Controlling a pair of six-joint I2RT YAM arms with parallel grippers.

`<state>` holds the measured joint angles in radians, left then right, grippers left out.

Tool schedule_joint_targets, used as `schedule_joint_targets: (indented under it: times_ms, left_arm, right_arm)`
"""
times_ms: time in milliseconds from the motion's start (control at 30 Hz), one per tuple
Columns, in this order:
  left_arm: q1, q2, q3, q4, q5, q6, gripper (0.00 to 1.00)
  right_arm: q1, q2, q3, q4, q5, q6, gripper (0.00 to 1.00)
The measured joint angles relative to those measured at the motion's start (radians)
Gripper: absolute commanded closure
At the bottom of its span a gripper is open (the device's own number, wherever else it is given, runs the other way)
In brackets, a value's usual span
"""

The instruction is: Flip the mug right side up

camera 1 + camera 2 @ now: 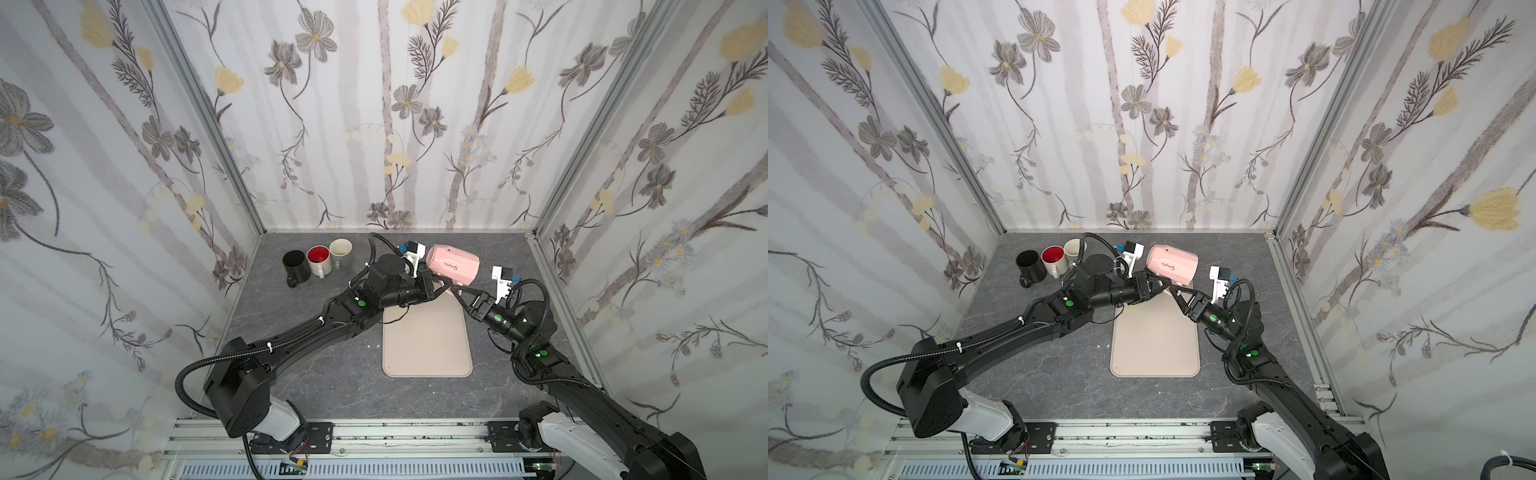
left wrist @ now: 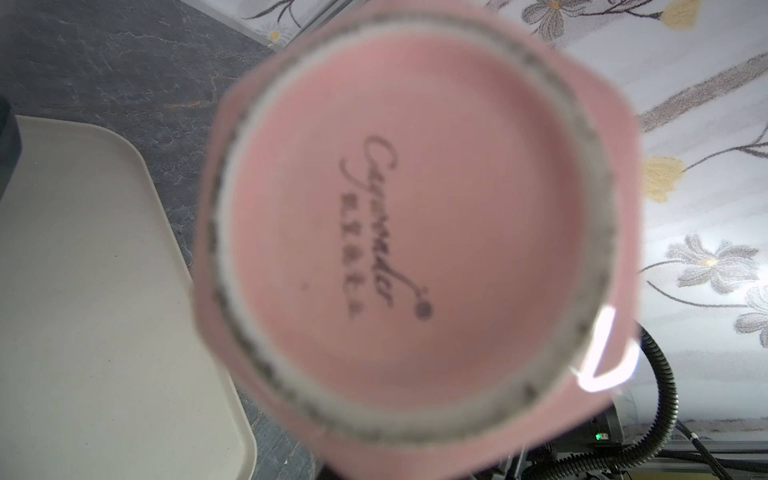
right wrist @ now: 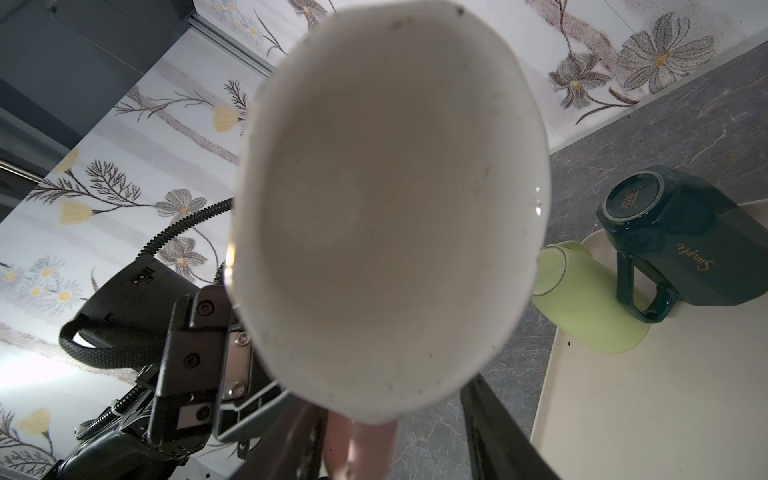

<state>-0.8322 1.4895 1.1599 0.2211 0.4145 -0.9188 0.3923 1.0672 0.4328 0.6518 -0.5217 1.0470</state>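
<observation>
A grey table [image 1: 311,374] and a beige tray [image 1: 428,353] are shown in both top views. Above the tray's far end a pink mug [image 1: 453,264] is held on its side in the air, with "Simple" written along it. Its base, stamped with blurred script that cannot be read surely, is seen by the left wrist view only, and its white inside by the right wrist view only. A dark green mug [image 3: 685,241] marked "Simple" and a light green cup [image 3: 582,307], both overturned on the tray, are shown clearly there alone. The left gripper [image 1: 437,291] is pinched on the handle [image 3: 361,449]. The right gripper [image 1: 456,291] is held spread about it.
</observation>
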Motion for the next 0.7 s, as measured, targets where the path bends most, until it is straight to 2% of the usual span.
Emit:
schedule_joint_targets:
  times_ms: [467,700]
  left_arm:
    - [-0.003,0.024,-0.01,0.052,0.021,-0.033,1.0]
    - [-0.008,0.025,-0.01,0.066,0.028,-0.034,1.0]
  right_arm:
    - [-0.021,-0.017,0.001,0.032,-0.022,0.011,0.56]
    - [-0.021,-0.02,0.002,0.033,-0.023,0.019,0.64]
